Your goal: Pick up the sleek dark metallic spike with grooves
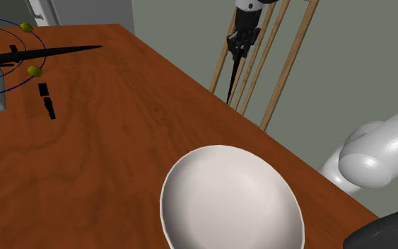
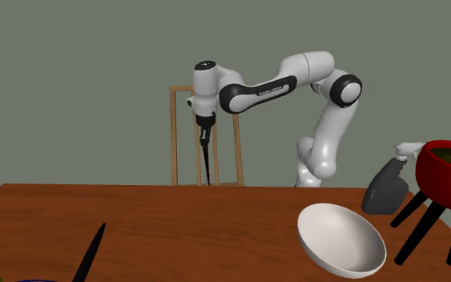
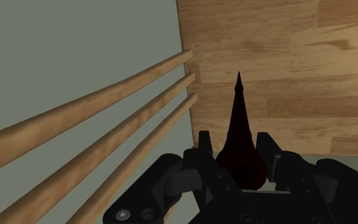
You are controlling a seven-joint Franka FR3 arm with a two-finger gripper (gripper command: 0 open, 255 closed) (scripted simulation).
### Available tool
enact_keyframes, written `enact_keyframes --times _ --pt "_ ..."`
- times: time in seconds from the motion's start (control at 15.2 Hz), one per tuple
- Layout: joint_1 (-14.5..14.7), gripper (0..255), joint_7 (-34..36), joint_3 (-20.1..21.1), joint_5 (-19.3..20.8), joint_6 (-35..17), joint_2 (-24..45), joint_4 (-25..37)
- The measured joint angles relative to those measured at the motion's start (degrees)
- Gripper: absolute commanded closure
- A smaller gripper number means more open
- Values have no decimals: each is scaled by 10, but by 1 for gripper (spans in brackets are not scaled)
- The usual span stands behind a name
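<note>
Item 1, spike (image 1: 231, 79): we find it clamped by its thick end between the closed fingers of the gripper (image 1: 240, 48), hanging point-down in the air just past the table (image 1: 119, 145) edge beside 3 wooden rails (image 3: 107, 121); pickup judged done, nothing left but holding.

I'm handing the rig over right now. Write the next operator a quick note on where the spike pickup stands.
Gripper: jaws shut on the dark spike, tip pointing down.
Spike: in the air, off the wooden table, near its edge and beside the wooden slats.
Done: grasp and lift.
Left: likely just holding it steady. The white bowl sits on the table, away from the gripper.
</note>
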State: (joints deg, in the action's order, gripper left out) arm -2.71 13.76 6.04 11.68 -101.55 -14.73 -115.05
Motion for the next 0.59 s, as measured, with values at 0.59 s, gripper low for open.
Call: enact_keyframes --times 0.59 --pt "0 255 -11 2 -2 64 3 68"
